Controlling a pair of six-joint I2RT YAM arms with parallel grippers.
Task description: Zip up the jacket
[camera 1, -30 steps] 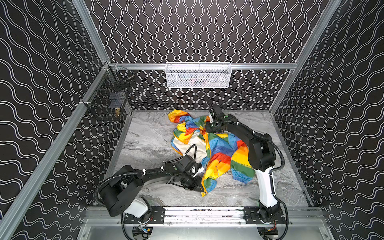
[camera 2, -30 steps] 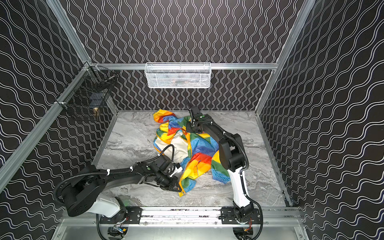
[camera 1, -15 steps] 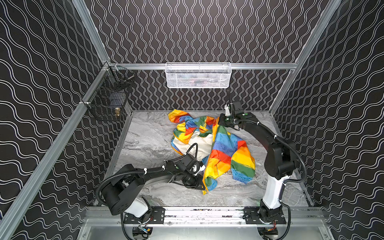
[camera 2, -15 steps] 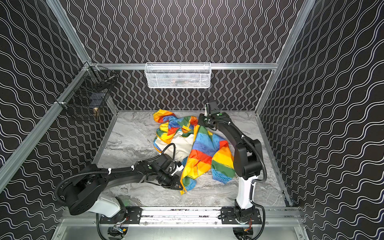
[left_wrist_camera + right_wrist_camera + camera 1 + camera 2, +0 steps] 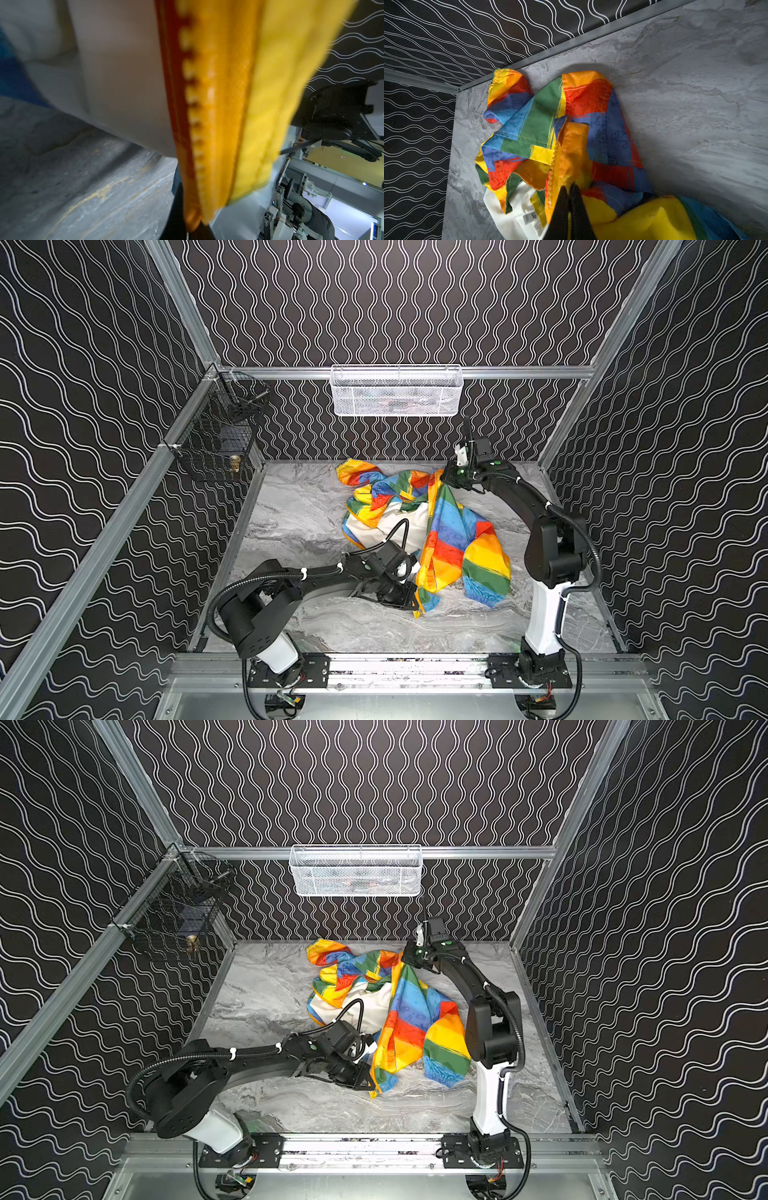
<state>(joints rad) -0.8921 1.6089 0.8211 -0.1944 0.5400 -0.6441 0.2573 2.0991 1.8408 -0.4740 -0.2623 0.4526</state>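
Note:
The rainbow-striped jacket (image 5: 453, 531) (image 5: 409, 1013) lies crumpled on the marble table, front open, with its white lining (image 5: 395, 522) showing. My left gripper (image 5: 415, 602) (image 5: 371, 1082) is shut on the lower end of the orange zipper band (image 5: 207, 124) near the front of the table. My right gripper (image 5: 443, 477) (image 5: 404, 957) is shut on the same front edge near the collar, at the back right. In the right wrist view its fingertips (image 5: 569, 190) pinch the orange band beside the zipper teeth (image 5: 553, 166). The edge runs stretched between both grippers.
A white wire basket (image 5: 397, 391) hangs on the back wall above the jacket. A black wire basket (image 5: 220, 435) hangs on the left wall. Bare marble table (image 5: 299, 506) lies left of the jacket. Aluminium rails (image 5: 395, 668) edge the front.
My right gripper has swung right and toward the back wall, dragging the jacket's front edge with it and spreading the right panel. The left gripper stays low at the hem.

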